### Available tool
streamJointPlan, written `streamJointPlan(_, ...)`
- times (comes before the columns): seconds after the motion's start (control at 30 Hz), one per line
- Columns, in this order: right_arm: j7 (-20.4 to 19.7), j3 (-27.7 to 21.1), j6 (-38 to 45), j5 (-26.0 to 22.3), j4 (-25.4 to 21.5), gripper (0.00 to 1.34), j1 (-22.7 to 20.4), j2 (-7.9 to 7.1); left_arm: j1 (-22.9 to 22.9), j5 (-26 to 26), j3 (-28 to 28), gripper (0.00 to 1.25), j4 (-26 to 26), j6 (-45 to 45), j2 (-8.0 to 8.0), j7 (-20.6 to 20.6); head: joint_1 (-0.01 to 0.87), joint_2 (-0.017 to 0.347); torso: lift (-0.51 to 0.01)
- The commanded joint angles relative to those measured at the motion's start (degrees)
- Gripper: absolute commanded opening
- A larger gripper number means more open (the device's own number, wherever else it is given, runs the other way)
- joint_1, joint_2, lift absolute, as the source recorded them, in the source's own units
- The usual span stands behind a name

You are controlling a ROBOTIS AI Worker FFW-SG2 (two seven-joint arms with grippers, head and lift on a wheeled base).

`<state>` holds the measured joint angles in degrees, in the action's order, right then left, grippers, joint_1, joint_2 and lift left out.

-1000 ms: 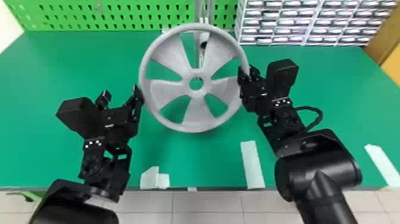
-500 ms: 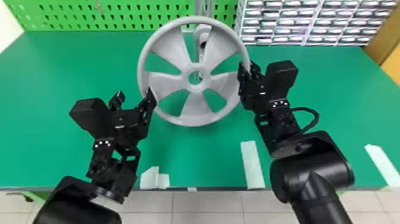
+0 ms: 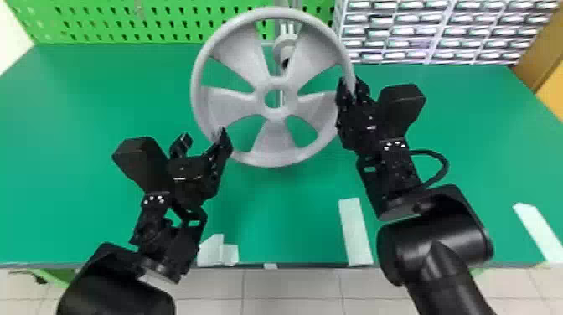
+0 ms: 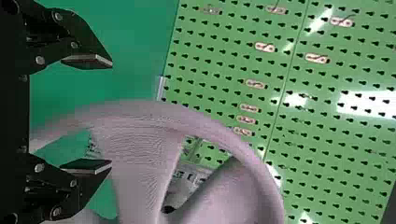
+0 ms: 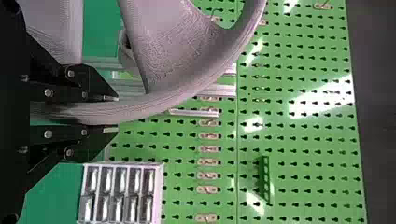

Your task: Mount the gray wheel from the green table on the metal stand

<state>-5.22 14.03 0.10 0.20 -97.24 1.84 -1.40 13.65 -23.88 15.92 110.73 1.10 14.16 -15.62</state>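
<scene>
Above the green counter [image 3: 83, 104], the gray wheel [image 3: 275, 113] is held on the near side of the metal stand [image 3: 286, 40], which is partly covered by its spokes. The wheel's right rim is clamped between the fingers of the right claw [image 3: 352, 86]. Beside the near left rim, the left claw [image 3: 204, 135] is shown with its fingers apart; whether the rim is touched cannot be told. The far side is bounded by a green pegboard [image 3: 104, 21] and, at right, small drawers [image 3: 427, 31].
</scene>
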Motion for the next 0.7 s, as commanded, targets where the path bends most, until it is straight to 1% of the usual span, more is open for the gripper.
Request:
streamJointPlan(0.0, -0.84, 0.04, -1.51, -0.38, 0.03, 0.0, -0.35, -0.01, -1.0, -1.79, 0.6, 0.76, -1.92, -0.75, -0.01, 0.77, 0.867, 0.052, -0.1)
streamJointPlan(0.13, -1.9, 0.48, -3.09, -1.44, 0.82, 0.0, -0.44, -0.19, -2.76, -3.72, 1.48, 0.76, -4.83, -1.98, -0.01, 2.44, 0.867, 0.052, -0.1)
streamJointPlan(0.3, -3.13, 1.18, -4.58, -2.05, 1.09, 0.0, -0.52, -0.45, -4.95, -6.27, 2.97, 0.76, -8.34, -4.62, -0.01, 3.23, 0.867, 0.052, -0.1)
streamJointPlan(0.67, -4.18, 1.79, -7.49, -3.28, 1.61, 0.0, -0.87, -0.71, -8.12, -7.41, 4.64, 0.76, -12.3, -8.75, -0.01, 4.2, 0.867, 0.052, -0.1)
